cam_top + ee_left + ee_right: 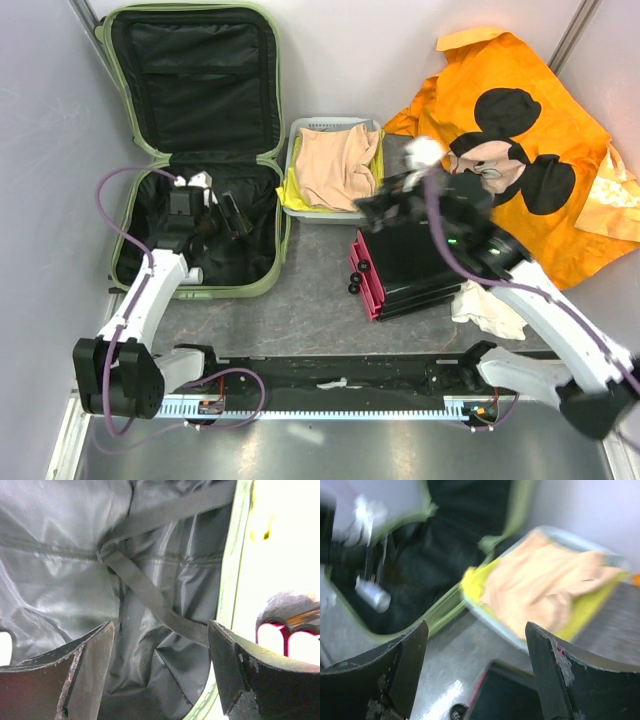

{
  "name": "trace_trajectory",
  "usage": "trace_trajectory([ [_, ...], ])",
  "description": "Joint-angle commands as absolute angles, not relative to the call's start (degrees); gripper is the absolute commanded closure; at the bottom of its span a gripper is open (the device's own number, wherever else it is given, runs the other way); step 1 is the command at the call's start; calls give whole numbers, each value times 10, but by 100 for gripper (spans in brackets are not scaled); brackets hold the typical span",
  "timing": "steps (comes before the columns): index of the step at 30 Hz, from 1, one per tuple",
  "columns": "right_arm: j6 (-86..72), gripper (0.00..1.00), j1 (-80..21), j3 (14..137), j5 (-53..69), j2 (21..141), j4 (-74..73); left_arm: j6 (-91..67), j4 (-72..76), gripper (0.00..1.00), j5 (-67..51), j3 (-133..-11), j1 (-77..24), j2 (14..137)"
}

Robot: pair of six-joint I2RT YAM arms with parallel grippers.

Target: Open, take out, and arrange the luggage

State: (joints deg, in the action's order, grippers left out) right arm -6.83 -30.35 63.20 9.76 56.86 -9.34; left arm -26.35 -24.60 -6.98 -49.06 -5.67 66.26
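- Luggage (195, 90) lies open, far left, beside the wall
- My left gripper (160, 630), wide and empty, hangs inside it near its right rim
- My right gripper (476, 630), wide and empty, hovers between basket (296, 140) and black box (405, 260)

On your grey table (310, 310), at the upper left of the frame, you see the luggage (190, 90) lying open. Just beside it, at the upper middle, stands a light grey basket (325, 214). Below the basket sits a black box (405, 265) with pink drawers. An orange cloth (560, 130) is spread at the upper right, and a white rag (487, 308) lies just right of the box.
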Motion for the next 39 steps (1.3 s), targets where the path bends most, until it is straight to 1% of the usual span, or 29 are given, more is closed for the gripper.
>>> trace_trajectory([
  [1,37,13,-430,685,22,654,-187,-183,-274,22,-128,-542,-40,649],
  [2,25,12,-440,691,4,660,-187,-170,-266,28,-149,-540,-43,637],
  [3,14,11,-441,693,-15,665,-182,-157,-249,31,-196,-529,-60,621],
  [5,2,9,-440,695,-66,678,-178,-121,-208,32,-208,-524,-108,585],
  [6,-15,8,-438,699,-80,683,-178,-106,-198,31,-194,-528,-181,580],
  [7,-22,8,-433,703,-90,696,-178,-85,-179,31,-181,-532,-223,580],
  [8,-33,7,-416,712,-91,702,-178,-79,-166,31,-171,-534,-263,595],
  [9,-53,7,-404,716,-83,707,-178,-73,-152,31,-173,-538,-330,605],
  [11,-75,7,-366,726,-64,715,-175,-66,-96,31,-183,-536,-383,636],
  [12,-83,7,-354,729,-53,714,-164,-61,-72,31,-189,-531,-428,669],
  [14,-100,7,-320,726,-44,701,-149,-55,-11,32,-189,-523,-465,702],
  [15,-108,7,-305,725,-34,697,-131,-50,-3,32,-190,-522,-491,743],
  [19,-163,7,-218,708,-2,672,-81,-54,44,35,-187,-537,-520,816],
  [20,-187,7,-188,698,17,668,-73,-58,51,36,-183,-537,-523,820],
  [26,-241,7,-118,626,61,632,-3,-66,83,37,-146,-513,-525,827],
  [27,-249,7,-113,620,67,629,20,-67,85,37,-145,-505,-525,827],
  [35,-257,7,-87,585,83,611,36,-70,112,37,-113,-430,-524,789],
  [39,-269,7,-85,577,99,607,56,-67,136,37,-117,-412,-522,781],
])
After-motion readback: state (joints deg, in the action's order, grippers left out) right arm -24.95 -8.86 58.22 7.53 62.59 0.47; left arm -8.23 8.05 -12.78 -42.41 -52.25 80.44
